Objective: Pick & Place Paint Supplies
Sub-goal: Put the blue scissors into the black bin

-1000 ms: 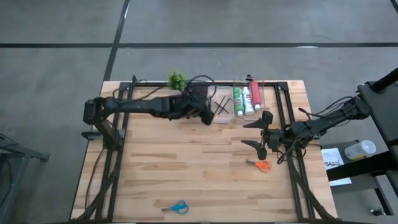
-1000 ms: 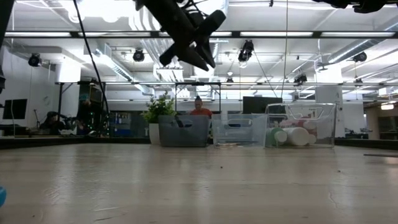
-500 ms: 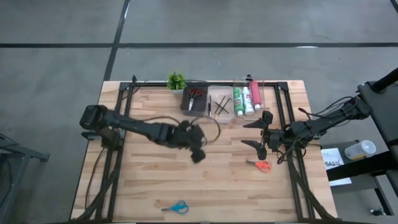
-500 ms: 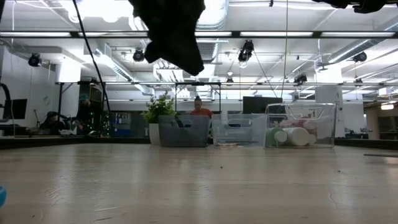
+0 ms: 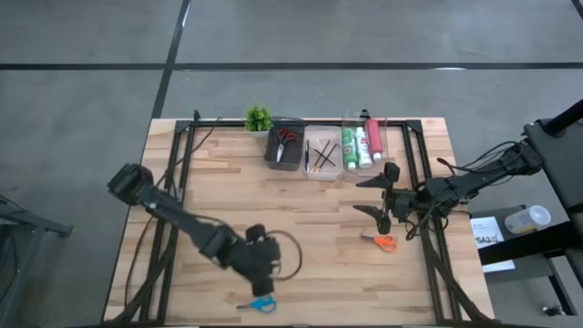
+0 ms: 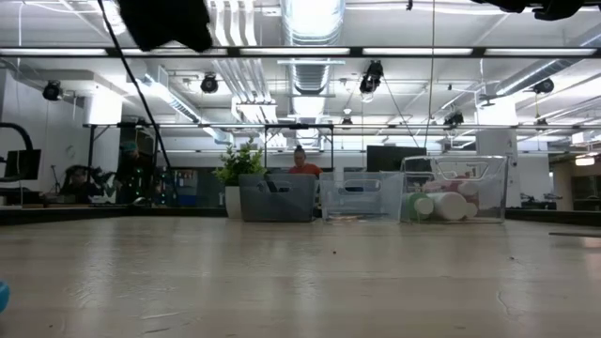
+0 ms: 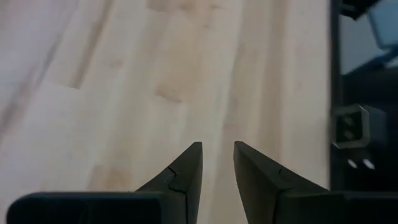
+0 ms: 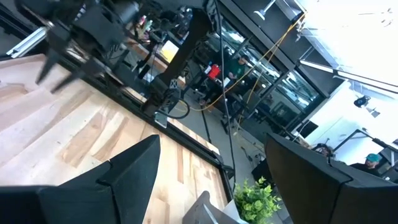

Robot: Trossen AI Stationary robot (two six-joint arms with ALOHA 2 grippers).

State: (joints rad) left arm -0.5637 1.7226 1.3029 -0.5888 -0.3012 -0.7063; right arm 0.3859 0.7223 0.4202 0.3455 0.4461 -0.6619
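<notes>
We see a wooden table [image 5: 301, 237] from above. The left gripper [image 5: 261, 278] hovers near the table's front edge, its fingers [image 7: 186, 171] slightly parted and empty, just above the blue-handled scissors [image 5: 261, 304]. The right gripper [image 5: 377, 193] waits at the right side, spread wide, empty, near the orange-handled scissors [image 5: 384, 242]. At the back, bins hold red-handled scissors [image 5: 286, 138], brushes [image 5: 322, 156] and paint tubes [image 5: 361, 144].

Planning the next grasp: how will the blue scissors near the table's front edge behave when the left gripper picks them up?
The blue scissors lie flat, so the open left gripper will likely have to pinch low. They look small and probably light. Gripped by one handle, they may pivot or swing open.
</notes>
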